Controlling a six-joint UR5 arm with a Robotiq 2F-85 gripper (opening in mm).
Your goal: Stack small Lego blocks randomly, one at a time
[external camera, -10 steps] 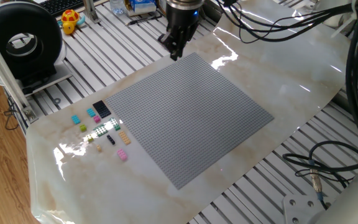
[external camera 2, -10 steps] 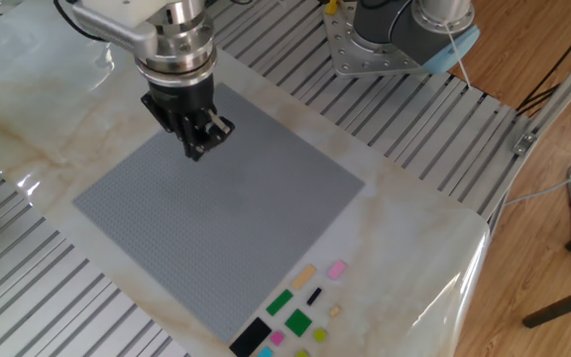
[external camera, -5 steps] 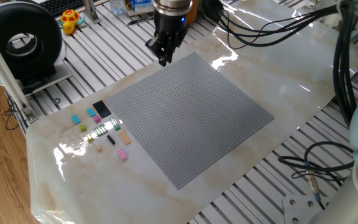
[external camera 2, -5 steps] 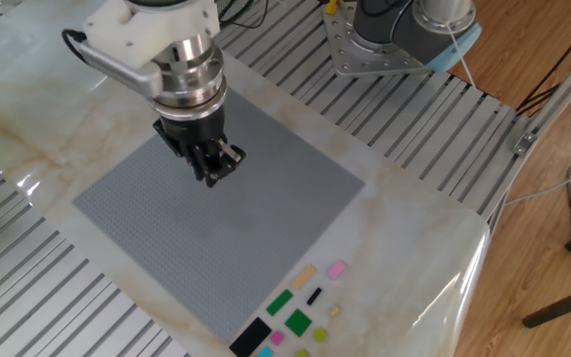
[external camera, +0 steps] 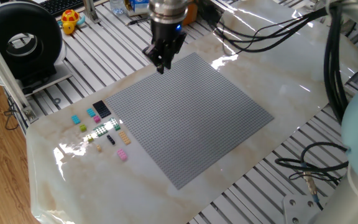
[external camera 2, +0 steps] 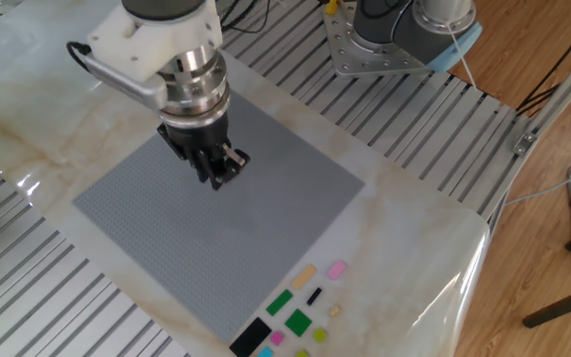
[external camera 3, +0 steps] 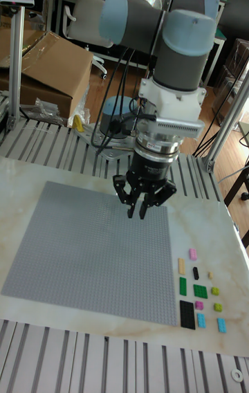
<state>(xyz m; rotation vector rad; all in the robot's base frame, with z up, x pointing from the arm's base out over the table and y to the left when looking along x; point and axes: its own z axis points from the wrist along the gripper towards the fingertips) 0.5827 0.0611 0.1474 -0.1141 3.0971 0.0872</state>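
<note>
The small Lego blocks [external camera: 101, 127] lie in a loose cluster on the marble sheet beside the grey baseplate [external camera: 191, 118]. Among them are cyan, pink, green, tan and black pieces and a dark plate [external camera: 102, 109]. The other fixed view shows the cluster [external camera 2: 295, 307] at its bottom edge, and the tall fixed view has it [external camera 3: 199, 293] right of the baseplate [external camera 3: 83, 254]. My gripper [external camera: 162, 67] hangs over the baseplate's far edge, well away from the blocks. Seen from the tall fixed view, the gripper [external camera 3: 136, 213] points down, open by a narrow gap, holding nothing. It [external camera 2: 218, 178] is above the baseplate [external camera 2: 216, 238].
A black round device [external camera: 20, 40] and a yellow toy [external camera: 70, 20] sit on the slotted table at the far left. Cables [external camera: 316, 168] trail at the right. The arm's base [external camera 2: 404, 30] stands behind the sheet. A cardboard box [external camera 3: 41, 68] sits off the table.
The gripper has slid along the baseplate's far edge, leftward in the one fixed view and toward the block side in the other. The blocks have not moved.
</note>
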